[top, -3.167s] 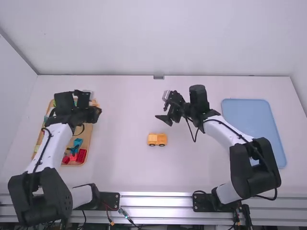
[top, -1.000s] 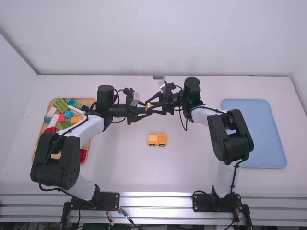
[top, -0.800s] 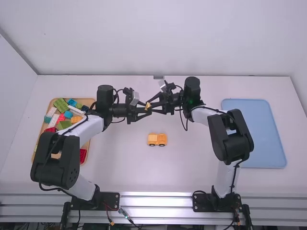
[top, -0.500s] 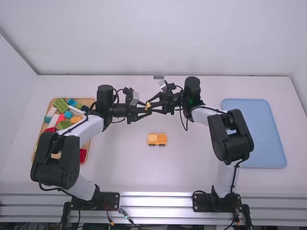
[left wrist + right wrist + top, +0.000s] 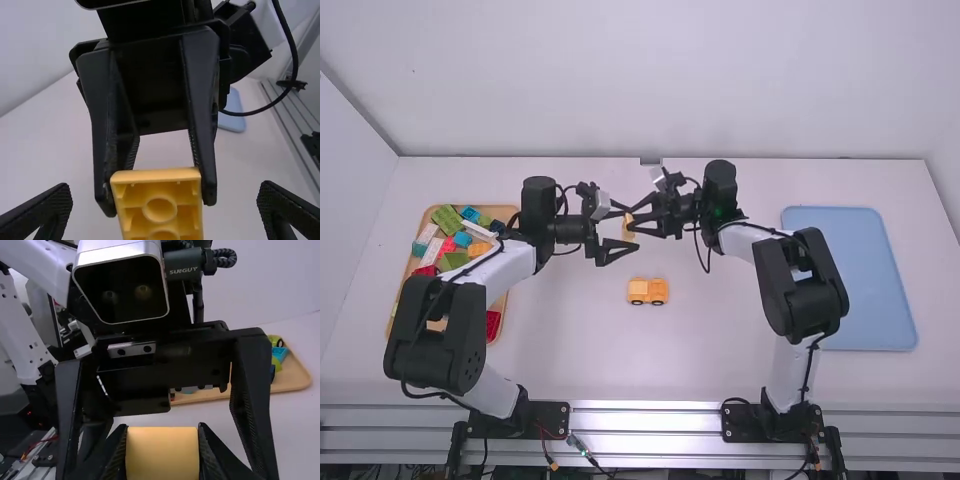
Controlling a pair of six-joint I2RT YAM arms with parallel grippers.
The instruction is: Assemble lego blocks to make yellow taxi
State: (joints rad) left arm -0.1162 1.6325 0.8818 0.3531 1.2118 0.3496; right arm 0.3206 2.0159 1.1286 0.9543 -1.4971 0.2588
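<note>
Above the table's middle, my right gripper [image 5: 642, 221] is shut on a yellow block [image 5: 628, 226]. Facing it from the left, my left gripper [image 5: 612, 231] stands open around the block's near end without touching it. The left wrist view has the yellow block [image 5: 159, 207] with its hollow underside showing, between the wide-apart fingers of my left gripper [image 5: 165, 212]. In the right wrist view the smooth face of the yellow block [image 5: 162, 453] is pinched by my right gripper [image 5: 162, 452]. A yellow wheeled piece [image 5: 648, 291] sits on the table nearer the arm bases.
A wooden tray [image 5: 507, 213] of mixed coloured blocks lies at the left, partly beneath the left arm. At the right is a blue tray [image 5: 850, 270], beside the right arm. Both grippers are close together over the table [image 5: 580, 340].
Both grippers came together over the middle, the left from the wooden tray. Since half a second ago my left gripper has opened and let go of the yellow block, which stays with the right.
</note>
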